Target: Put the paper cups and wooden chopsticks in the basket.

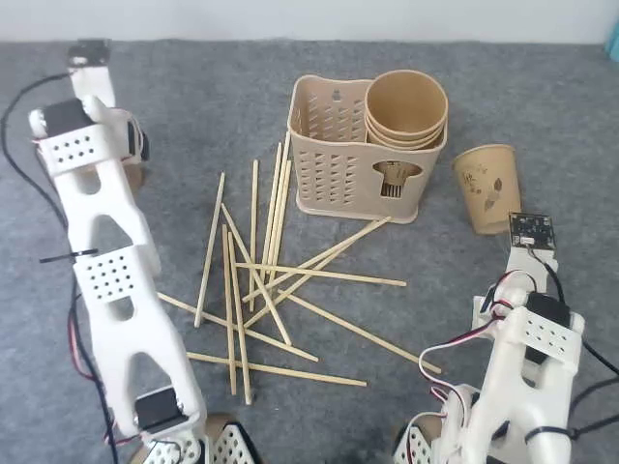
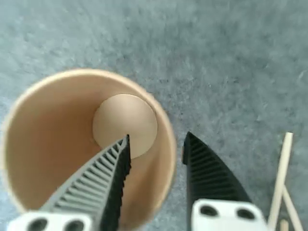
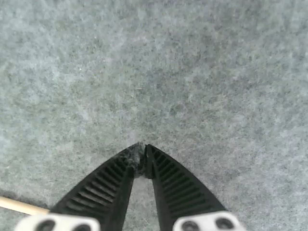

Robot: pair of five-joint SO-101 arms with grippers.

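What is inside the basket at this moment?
A stack of paper cups sits in one compartment of the basket, its lower part covered by the wall. The other compartment's floor is hidden; the chopsticks lie outside it.

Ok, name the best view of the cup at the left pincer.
Left wrist view: cup interior, left pincer straddling its rim. High view catches a sliver behind the arm; right wrist view faces carpet.

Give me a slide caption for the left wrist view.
Left gripper straddles the rim of an upright paper cup, one jaw inside, one outside.
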